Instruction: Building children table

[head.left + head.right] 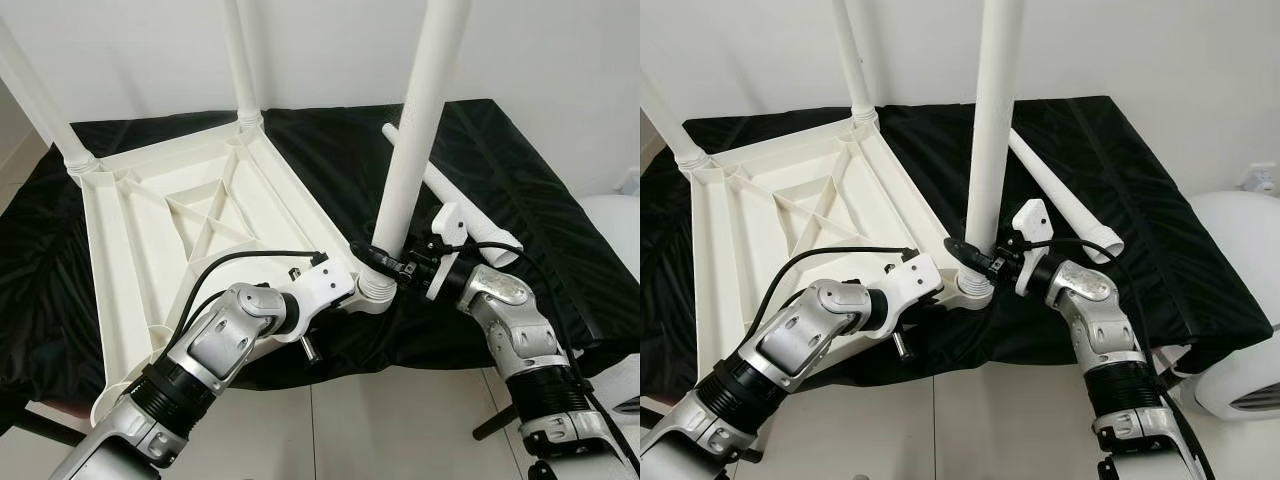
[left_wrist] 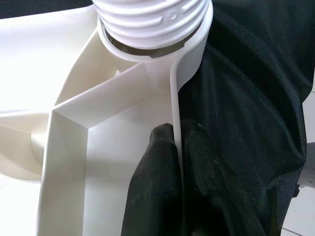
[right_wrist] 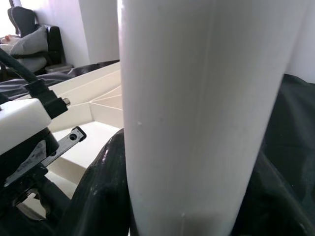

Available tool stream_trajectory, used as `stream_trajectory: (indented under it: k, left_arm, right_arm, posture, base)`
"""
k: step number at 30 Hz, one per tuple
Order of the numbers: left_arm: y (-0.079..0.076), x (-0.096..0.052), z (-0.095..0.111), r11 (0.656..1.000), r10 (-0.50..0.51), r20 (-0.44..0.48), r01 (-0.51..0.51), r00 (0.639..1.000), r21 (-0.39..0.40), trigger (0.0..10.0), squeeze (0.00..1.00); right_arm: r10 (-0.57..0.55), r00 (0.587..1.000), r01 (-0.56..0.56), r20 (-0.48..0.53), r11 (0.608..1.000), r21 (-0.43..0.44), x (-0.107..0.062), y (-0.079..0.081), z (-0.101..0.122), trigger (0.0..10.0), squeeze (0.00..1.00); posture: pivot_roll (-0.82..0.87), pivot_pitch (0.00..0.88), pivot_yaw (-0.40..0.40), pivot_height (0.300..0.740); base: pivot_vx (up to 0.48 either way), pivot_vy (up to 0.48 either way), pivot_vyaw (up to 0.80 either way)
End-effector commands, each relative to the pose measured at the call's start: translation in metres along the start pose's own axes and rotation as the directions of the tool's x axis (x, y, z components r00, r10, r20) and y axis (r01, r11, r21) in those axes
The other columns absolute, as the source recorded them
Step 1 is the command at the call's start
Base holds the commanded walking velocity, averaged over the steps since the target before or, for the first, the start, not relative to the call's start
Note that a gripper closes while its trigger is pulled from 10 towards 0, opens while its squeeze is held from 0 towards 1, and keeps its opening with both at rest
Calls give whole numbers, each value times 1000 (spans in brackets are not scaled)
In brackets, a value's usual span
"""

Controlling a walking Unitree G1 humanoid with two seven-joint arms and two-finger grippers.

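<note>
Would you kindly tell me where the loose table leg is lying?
The loose leg lies on the black cloth, right of the upturned tabletop, just behind the right gripper.

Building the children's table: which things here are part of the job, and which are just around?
In the job:
upturned white tabletop
leg held by right gripper
left gripper pinching the tabletop's rim
loose leg lying on the cloth

Just around:
black cloth
white appliance

**Count of parts and grippers**

You have one white table top (image 1: 190, 215) lying upside down on one black cloth (image 1: 520, 190). You see three legs standing upright at its corners: far left (image 1: 35, 95), far right (image 1: 240, 60) and near right (image 1: 420, 120). One loose leg (image 1: 450, 195) lies on the cloth. Two grippers are at the near right corner: left (image 2: 174, 167), right (image 1: 385, 262).
</note>
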State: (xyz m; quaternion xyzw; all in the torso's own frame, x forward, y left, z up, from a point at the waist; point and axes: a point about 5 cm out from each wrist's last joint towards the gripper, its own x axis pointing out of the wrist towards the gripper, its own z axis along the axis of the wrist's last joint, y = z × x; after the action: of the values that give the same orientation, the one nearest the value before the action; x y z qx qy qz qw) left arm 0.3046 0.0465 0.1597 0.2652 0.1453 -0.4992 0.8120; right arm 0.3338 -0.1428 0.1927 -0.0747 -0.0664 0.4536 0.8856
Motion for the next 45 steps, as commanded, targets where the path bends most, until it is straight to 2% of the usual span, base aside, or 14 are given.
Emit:
stream_trajectory:
  k: [1,12,16,19,22,25,32,40,45]
  left_arm:
    - [-3,-2,0,999,-10,-18,11,1000,39,10000,0]
    - [-5,-4,1,999,-13,-16,13,1000,39,10000,0]
    - [-5,-4,0,999,-13,-16,14,1000,39,10000,0]
    - [-5,-5,1,999,-13,-15,14,1000,42,10000,0]
    - [-5,-5,1,999,-13,-15,14,1000,42,10000,0]
    - [-5,-5,2,999,-12,-11,12,1000,43,10000,0]
    - [-6,-4,3,999,-11,-6,12,1000,43,10000,0]
    - [-5,-4,4,999,-13,-4,14,1000,45,10000,0]
    - [-3,-6,3,999,-5,-7,5,1000,40,10000,0]
  right_arm:
    - [-32,992,42,-124,997,72,-8,3,-31,10000,0]
    - [-29,993,40,-114,995,92,1,9,-36,10000,0]
    - [-12,994,22,-112,996,89,0,12,-36,10000,0]
    - [9,992,-5,-126,999,38,-3,16,-37,10000,0]
    - [9,992,-5,-126,999,38,-3,16,-37,10000,0]
    - [33,992,-30,-123,999,24,-7,23,-38,10000,0]
    - [12,992,-7,-129,999,38,-14,27,-44,10000,0]
    - [9,993,-6,-117,999,32,-12,28,-42,10000,0]
    - [4,995,0,-100,999,32,-10,35,-39,10000,0]
  posture:
    - [-87,148,56,740]
    - [-81,155,55,740]
    - [-81,154,56,740]
    - [-80,151,56,740]
    - [-80,151,56,740]
    - [-81,149,52,740]
    - [-89,147,56,740]
    - [-85,152,59,740]
    - [-82,154,59,740]
  base:
    - [0,0,0]
    - [0,0,0]
    - [0,0,0]
    - [0,0,0]
    - [0,0,0]
    - [0,0,0]
    - [0,0,0]
    - [0,0,0]
    - [0,0,0]
